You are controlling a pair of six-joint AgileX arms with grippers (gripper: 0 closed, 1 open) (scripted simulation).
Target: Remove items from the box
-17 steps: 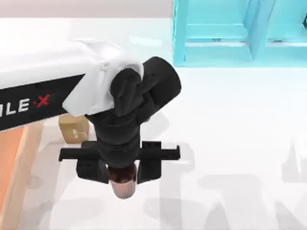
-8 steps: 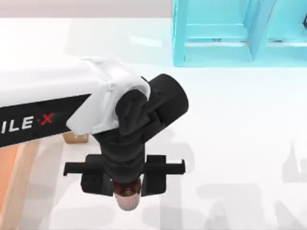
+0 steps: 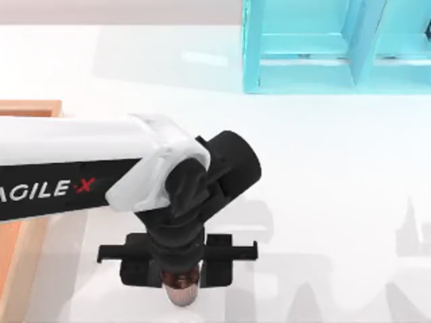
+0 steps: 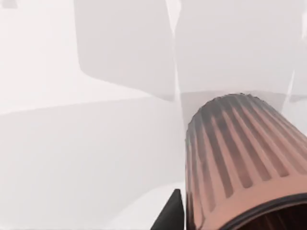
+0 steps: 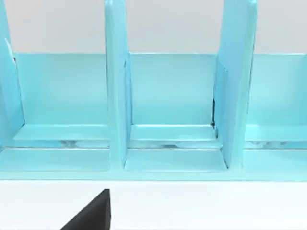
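Observation:
My left arm reaches in from the left in the top view, and its gripper [image 3: 177, 274] is shut on a copper-brown ribbed cup [image 3: 180, 292]. The cup hangs over the white table, to the right of the box and outside it. In the left wrist view the cup [image 4: 244, 158] is close up beside one black fingertip [image 4: 171, 216]. The box [image 3: 30, 108] shows at the left edge as a pale wood rim around an orange-brown floor, and the arm covers much of it. A black part of my right gripper [image 5: 91, 213] faces the shelf unit.
A turquoise shelf unit [image 3: 316, 47] with upright dividers stands at the back right of the table. The right wrist view has the shelf unit [image 5: 172, 110] straight ahead. White tabletop [image 3: 337, 202] stretches right of the left gripper.
The left arm has moved toward the table's near edge and a little right, carrying the cup. The box's far rim has come into view behind the arm.

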